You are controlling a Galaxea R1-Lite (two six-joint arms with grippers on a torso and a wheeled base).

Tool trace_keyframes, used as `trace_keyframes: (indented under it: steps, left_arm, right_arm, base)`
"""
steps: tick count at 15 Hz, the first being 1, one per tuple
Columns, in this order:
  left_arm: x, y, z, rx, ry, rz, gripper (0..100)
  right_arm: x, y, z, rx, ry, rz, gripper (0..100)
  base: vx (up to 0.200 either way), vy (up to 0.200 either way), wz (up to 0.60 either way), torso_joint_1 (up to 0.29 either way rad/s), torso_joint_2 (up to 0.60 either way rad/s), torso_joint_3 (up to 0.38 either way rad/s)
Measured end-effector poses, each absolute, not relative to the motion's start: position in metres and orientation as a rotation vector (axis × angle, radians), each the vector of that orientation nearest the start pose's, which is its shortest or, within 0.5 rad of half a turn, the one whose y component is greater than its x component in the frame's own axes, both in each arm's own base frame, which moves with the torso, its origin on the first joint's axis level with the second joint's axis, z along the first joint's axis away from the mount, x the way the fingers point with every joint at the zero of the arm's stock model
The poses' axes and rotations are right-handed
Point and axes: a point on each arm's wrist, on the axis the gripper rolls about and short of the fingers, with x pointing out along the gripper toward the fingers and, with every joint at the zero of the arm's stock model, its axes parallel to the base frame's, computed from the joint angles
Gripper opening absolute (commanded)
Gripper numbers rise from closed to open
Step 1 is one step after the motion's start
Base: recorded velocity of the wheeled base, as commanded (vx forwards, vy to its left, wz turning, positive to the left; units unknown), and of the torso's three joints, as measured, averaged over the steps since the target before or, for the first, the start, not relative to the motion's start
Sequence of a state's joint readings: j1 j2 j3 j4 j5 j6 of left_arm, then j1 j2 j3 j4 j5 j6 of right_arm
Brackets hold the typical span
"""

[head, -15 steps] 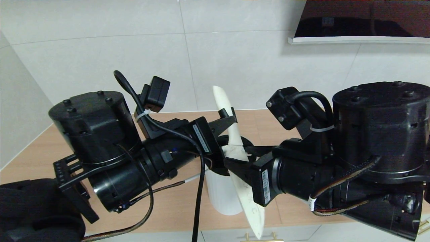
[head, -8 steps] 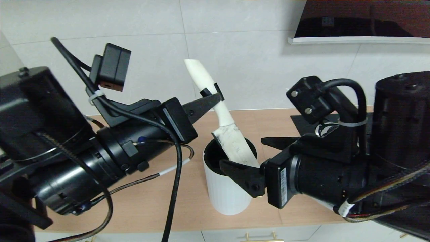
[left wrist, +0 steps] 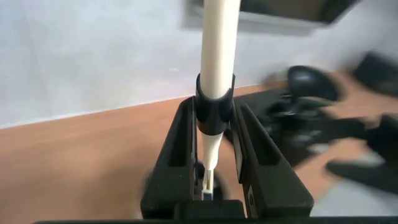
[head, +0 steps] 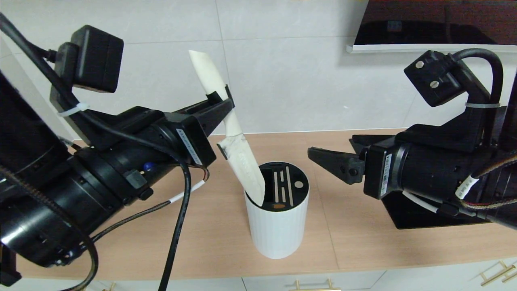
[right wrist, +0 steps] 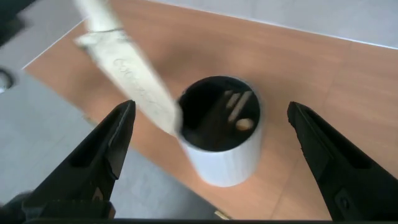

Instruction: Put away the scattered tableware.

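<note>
A white knife (head: 228, 121) with a cream handle and marbled blade is held by its handle in my left gripper (head: 221, 103), which is shut on it. The blade slants down and its tip rests at the near-left rim of the white cylindrical knife holder (head: 278, 226), whose black top has slots. In the left wrist view the handle (left wrist: 216, 68) stands between the two fingers. My right gripper (head: 323, 157) hangs open to the right of the holder, holding nothing. The right wrist view shows the holder (right wrist: 221, 134) and the knife blade (right wrist: 134, 78) at its rim, between the spread fingers.
The holder stands on a wooden counter (head: 210, 238) before a white tiled wall. A flat black slab (head: 420, 216) lies on the counter at the right under my right arm. Cabinet handles (head: 494, 273) show below the counter edge.
My left gripper carried the knife up and left, so the blade tip now meets the holder's rim. My right gripper let go of the blade and drew back to the right.
</note>
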State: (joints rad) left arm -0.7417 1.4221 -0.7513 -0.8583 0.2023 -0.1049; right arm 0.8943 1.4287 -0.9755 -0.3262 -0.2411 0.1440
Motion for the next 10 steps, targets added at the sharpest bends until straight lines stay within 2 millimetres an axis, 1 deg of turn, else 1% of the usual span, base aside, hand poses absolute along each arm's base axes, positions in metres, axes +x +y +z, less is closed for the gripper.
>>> trace_keyframes:
  steps: [1,3,5,7,8,10]
  left_arm:
    - [0.181,-0.159,0.271,-0.162,-0.138,-0.512,0]
    - [0.185,-0.159,0.287,-0.133,-0.116,-0.423,0]
    - [0.187,-0.161,0.301,-0.082,-0.036,-0.347,0]
    - [0.185,-0.163,0.314,-0.036,0.031,-0.243,0]
    - [0.184,-0.168,0.322,-0.048,0.018,-0.213,0]
    - [0.188,-0.181,0.329,-0.095,-0.019,-0.192,0]
  right_arm:
    - [0.161,0.189,0.276,0.069,0.152,0.637,100]
    - [0.164,0.186,0.276,0.054,0.146,0.618,100]
    - [0.168,0.182,0.276,0.05,0.144,0.597,100]
    - [0.17,0.18,0.276,0.05,0.143,0.587,100]
    - [0.171,0.18,0.276,0.05,0.143,0.585,100]
    - [0.171,0.179,0.276,0.05,0.142,0.582,100]
  base:
    - [0.0,0.0,0.0,0.0,0.0,0.0]
    - [0.0,0.0,0.0,0.0,0.0,0.0]
    - [0.0,0.0,0.0,0.0,0.0,0.0]
    - [0.0,0.0,0.0,0.0,0.0,0.0]
    - [0.0,0.0,0.0,0.0,0.0,0.0]
    - [0.0,0.0,0.0,0.0,0.0,0.0]
